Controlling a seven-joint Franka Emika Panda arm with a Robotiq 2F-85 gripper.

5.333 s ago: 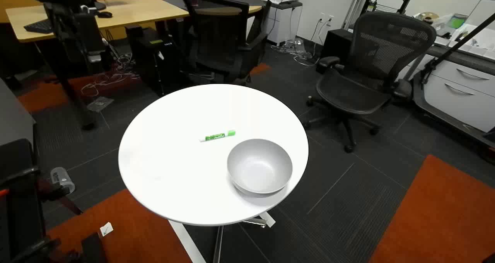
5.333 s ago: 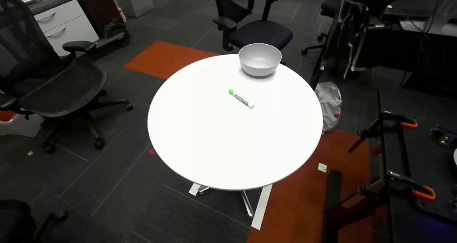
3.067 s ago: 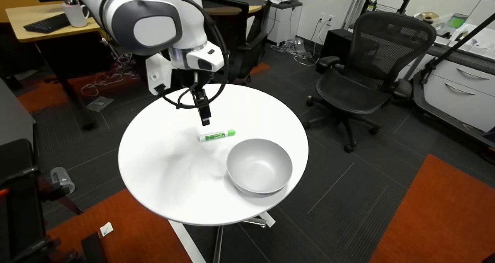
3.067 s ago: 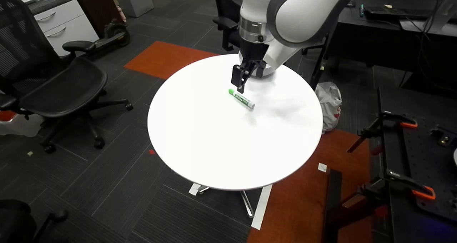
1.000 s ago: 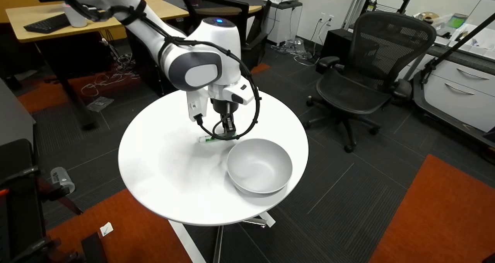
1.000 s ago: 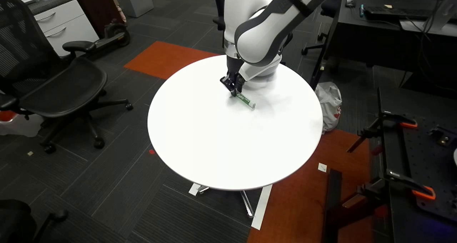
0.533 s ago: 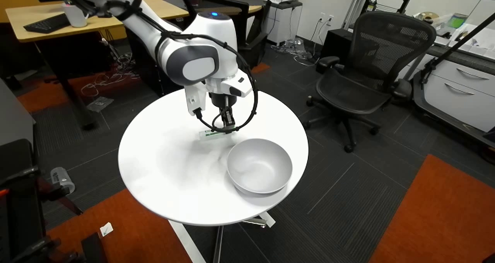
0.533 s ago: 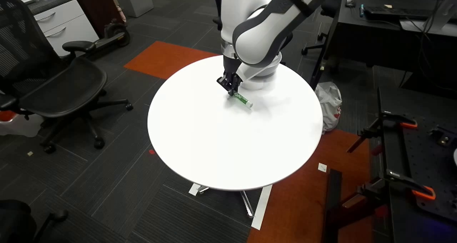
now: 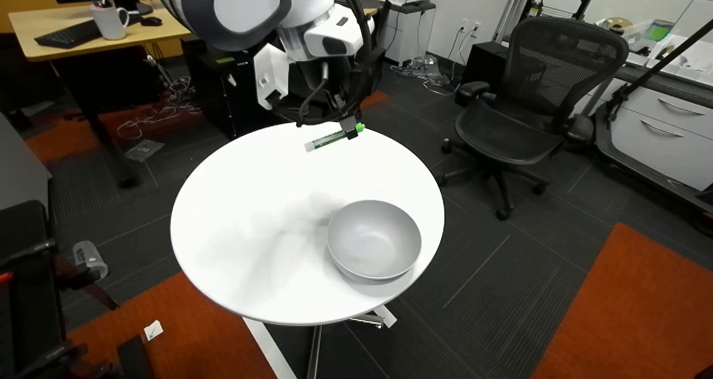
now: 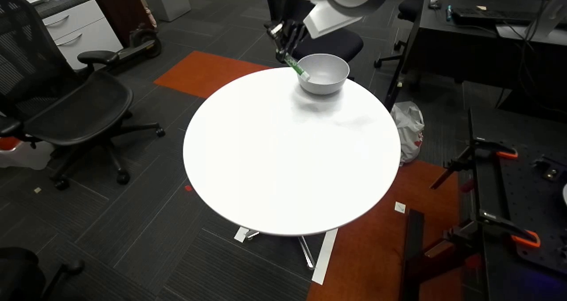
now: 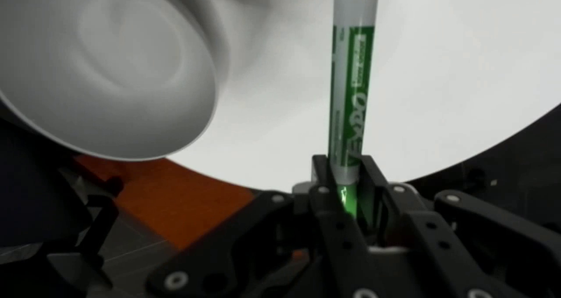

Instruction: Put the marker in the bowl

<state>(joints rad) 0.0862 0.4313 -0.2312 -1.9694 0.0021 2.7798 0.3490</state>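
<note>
The green and white marker (image 11: 350, 92) is pinched near its green cap by my gripper (image 11: 343, 163), whose two fingers (image 11: 372, 182) press it from both sides. Its pale end points away from the gripper, slightly downward in both exterior views. The marker (image 9: 326, 140) hangs in the air above the table. The grey bowl (image 9: 374, 256) stands upright on the table near its edge, with nothing inside. In the wrist view the bowl (image 11: 127, 118) lies left of the marker, apart from it. In an exterior view the marker's pale end overlaps the bowl's rim (image 10: 325, 88).
The round white table (image 9: 234, 245) carries the bowl, with the arm's shadow across it. A black mesh chair (image 9: 557, 89) stands off to one side. A desk (image 9: 223, 16) with a keyboard and mug (image 9: 110, 22) is behind. Black clamps (image 10: 496, 144) sit on another bench.
About three seconds ago the marker lay on the table below my gripper. The gripper came down and shut on it. Over the last half second the arm has risen, lifting the marker well clear.
</note>
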